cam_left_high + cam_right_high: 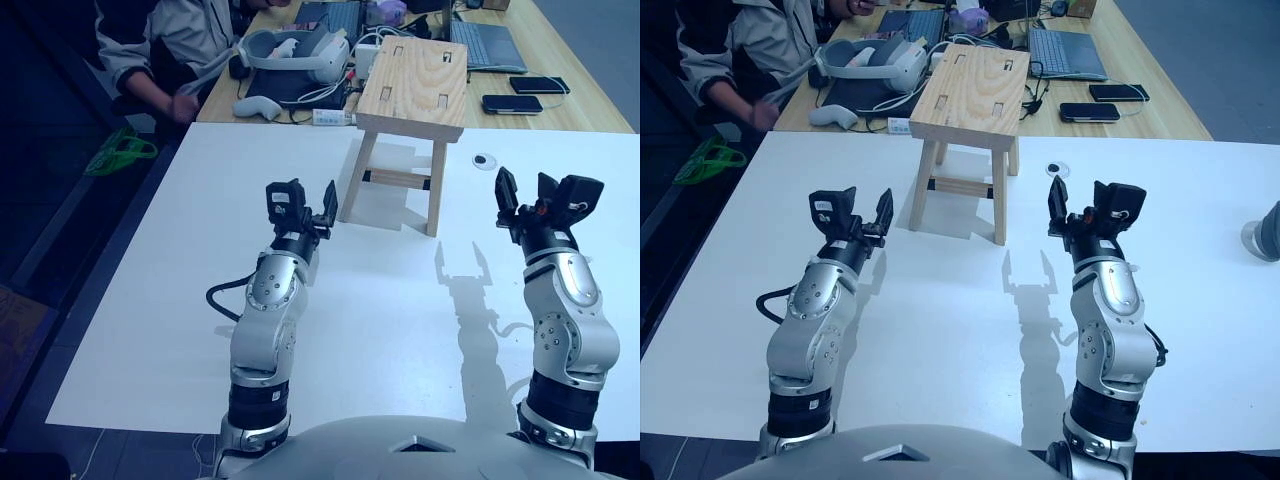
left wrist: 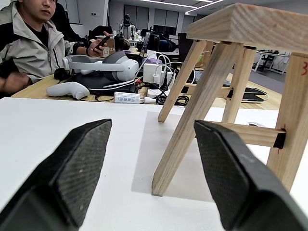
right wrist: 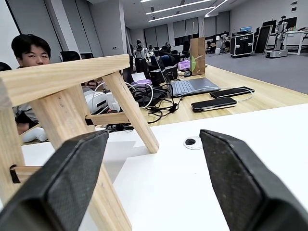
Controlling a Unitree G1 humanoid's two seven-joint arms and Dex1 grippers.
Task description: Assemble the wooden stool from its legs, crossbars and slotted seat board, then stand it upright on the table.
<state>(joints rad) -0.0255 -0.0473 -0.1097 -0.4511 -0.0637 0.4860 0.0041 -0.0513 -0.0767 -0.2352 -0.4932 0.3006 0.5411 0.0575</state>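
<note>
The wooden stool (image 1: 414,90) stands upright and assembled at the far middle of the white table (image 1: 180,300), slotted seat board on top, with a crossbar (image 1: 400,178) between its near legs. My left gripper (image 1: 308,206) is open with nothing in it, on the near left of the stool; the closest leg (image 2: 202,106) rises just beyond its pads (image 2: 77,163). My right gripper (image 1: 525,192) is open too, holding nothing, on the stool's near right. In the right wrist view the stool (image 3: 62,106) is close by, beside that gripper (image 3: 154,137).
A small round black-and-white disc (image 1: 486,160) lies on the table to the right of the stool. Behind the table a wooden desk carries a headset (image 1: 300,50), a controller (image 1: 258,105), a laptop (image 1: 485,40) and phones (image 1: 510,103). A grey object (image 1: 1265,232) sits at the table's right edge.
</note>
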